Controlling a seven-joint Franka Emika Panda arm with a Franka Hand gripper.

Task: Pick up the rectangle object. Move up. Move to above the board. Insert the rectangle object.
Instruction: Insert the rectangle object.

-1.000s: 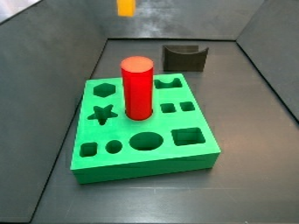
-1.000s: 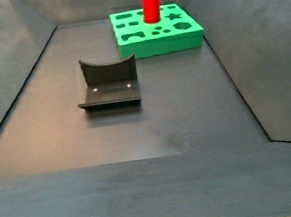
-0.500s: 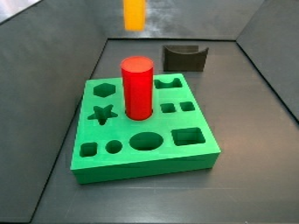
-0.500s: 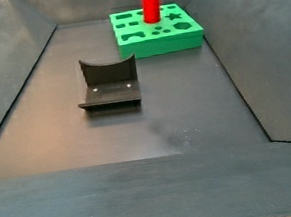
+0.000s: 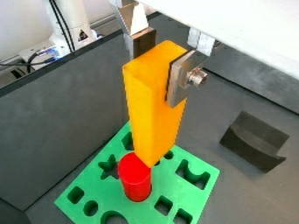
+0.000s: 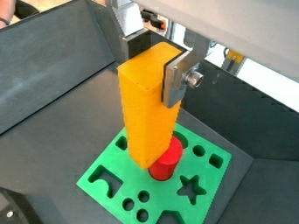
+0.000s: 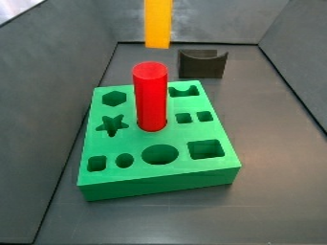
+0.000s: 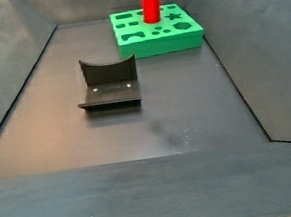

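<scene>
Since the gripper (image 5: pixel 155 66) has its jaws clamped on the rectangle object (image 5: pixel 153 105), hanging upright above the board (image 5: pixel 187 197) near the red cylinder (image 5: pixel 135 176), it's probably lining up for a slot I can't really make out.

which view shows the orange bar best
Both wrist views: the rectangle object hangs upright in the gripper, silver fingers clamped on it, above the board and red cylinder. A side view catches only its lower part; the remaining side view doesn't show it.
</scene>
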